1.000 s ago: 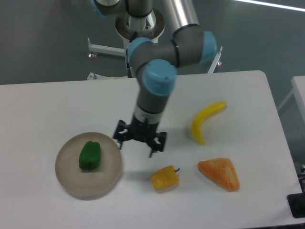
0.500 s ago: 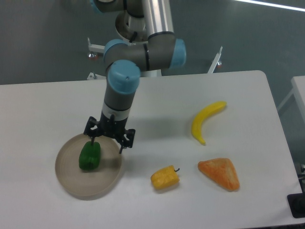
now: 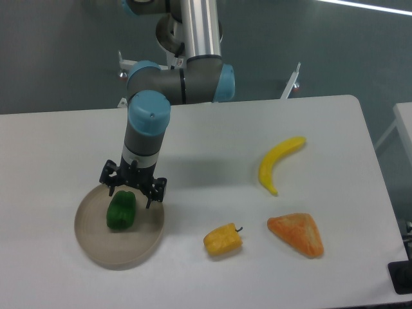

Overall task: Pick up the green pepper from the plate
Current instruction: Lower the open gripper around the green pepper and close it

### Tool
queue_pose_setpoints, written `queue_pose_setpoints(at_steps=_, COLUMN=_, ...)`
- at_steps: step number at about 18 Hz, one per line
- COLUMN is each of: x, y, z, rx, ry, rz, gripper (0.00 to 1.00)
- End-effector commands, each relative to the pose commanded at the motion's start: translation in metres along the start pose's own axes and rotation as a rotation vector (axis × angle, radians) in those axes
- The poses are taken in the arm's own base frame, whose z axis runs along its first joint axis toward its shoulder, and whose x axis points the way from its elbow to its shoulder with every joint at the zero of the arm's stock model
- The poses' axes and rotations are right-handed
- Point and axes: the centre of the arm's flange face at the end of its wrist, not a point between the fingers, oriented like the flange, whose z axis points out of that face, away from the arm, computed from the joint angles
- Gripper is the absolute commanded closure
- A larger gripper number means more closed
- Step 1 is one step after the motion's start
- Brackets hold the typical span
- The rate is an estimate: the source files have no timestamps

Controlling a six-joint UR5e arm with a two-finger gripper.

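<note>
A white matte table (image 3: 77, 141) was backed by a dark grey-green wall (image 3: 58, 51). The black two-finger gripper (image 3: 131, 194) was held spread-fingered over the glossy dark-green pepper (image 3: 121, 210) on the round beige plate (image 3: 119, 253).

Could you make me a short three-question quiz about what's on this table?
1. True or false: the green pepper lies on the plate.
2. Which item lies nearest the yellow pepper? A) banana B) orange wedge C) plate
3. Fill in: the gripper, jaws open, is over the ____ edge of the plate.

Key
1. True.
2. B, the orange wedge.
3. Far; it is above the pepper, not closed on it.
</note>
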Motion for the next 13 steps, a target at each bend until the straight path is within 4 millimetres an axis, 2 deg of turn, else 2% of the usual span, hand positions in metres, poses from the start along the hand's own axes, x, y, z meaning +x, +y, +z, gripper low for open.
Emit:
queue_pose_setpoints(at_steps=7, x=0.009, y=0.000, z=0.018, rx=-0.023, ry=0.010, rz=0.014, gripper=0.00)
queue_pose_setpoints(at_steps=11, x=0.008, y=-0.003, z=0.020, rx=-0.023, ry=0.005, rz=0.016, gripper=0.00)
queue_pose_setpoints(at_steps=12, x=0.007, y=-0.003, z=0.020, rx=-0.025, ry=0.000, rz=0.016, gripper=0.04)
queue_pose_setpoints(at_steps=13, x=0.008, y=-0.003, z=0.020, rx=-0.027, ry=-0.004, rz=0.017, gripper=0.18)
